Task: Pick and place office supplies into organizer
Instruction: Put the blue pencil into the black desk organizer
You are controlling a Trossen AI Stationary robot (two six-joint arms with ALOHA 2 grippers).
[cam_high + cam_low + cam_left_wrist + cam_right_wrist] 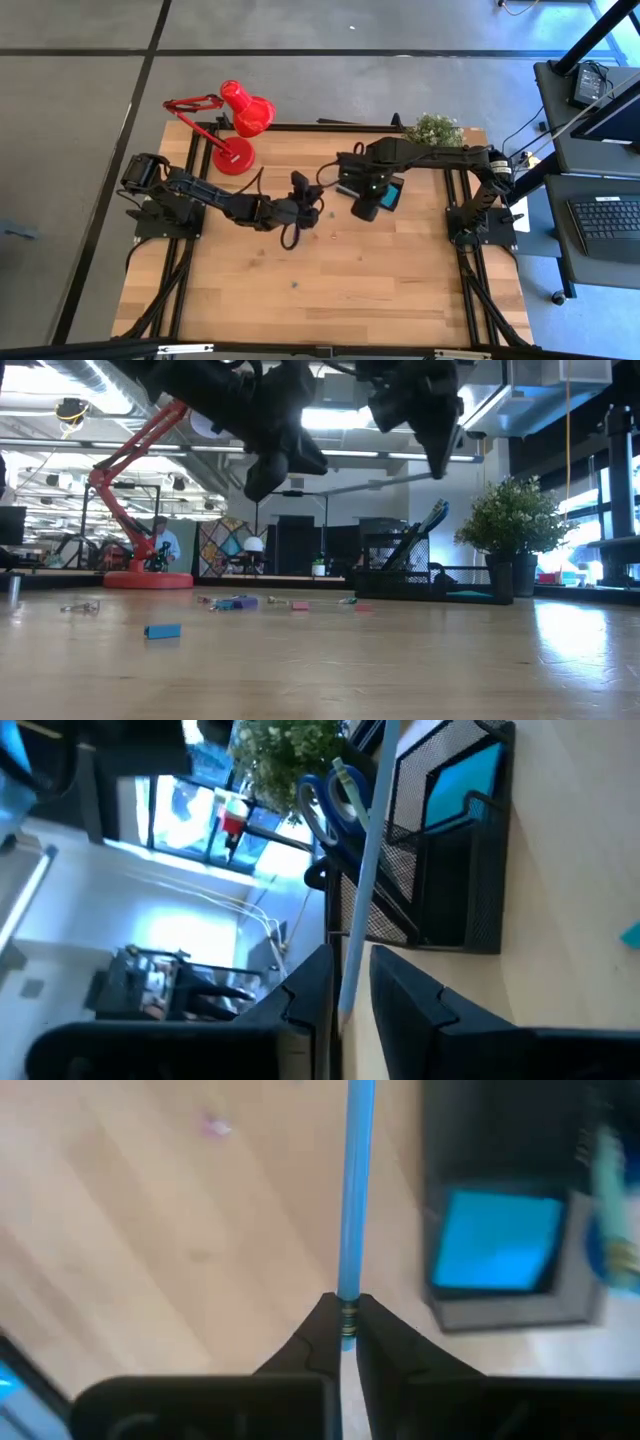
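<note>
A thin pale-blue pencil hangs level above the table between my two grippers. My left gripper is part open around one end and my right gripper is shut on the other. The left one is just left of the black mesh organizer, the right one at its front side. The organizer stands on the table near the far edge. It holds a teal sticky-note pad and blue-handled scissors. A short purple marker and tiny bits lie on the table. My left gripper has the pencil near one end between its two part-open fingers. The pencil runs on forward along the fingers toward the organizer, lifted clear of the table. My right gripper pinches the pencil's banded end between its fingertips. The shaft runs straight out ahead of them, clear of the wood.
A red desk lamp stands at the far left of the table and a small potted plant at the far right, beside the organizer. Small bits are scattered mid-table. A person shows in the room behind.
</note>
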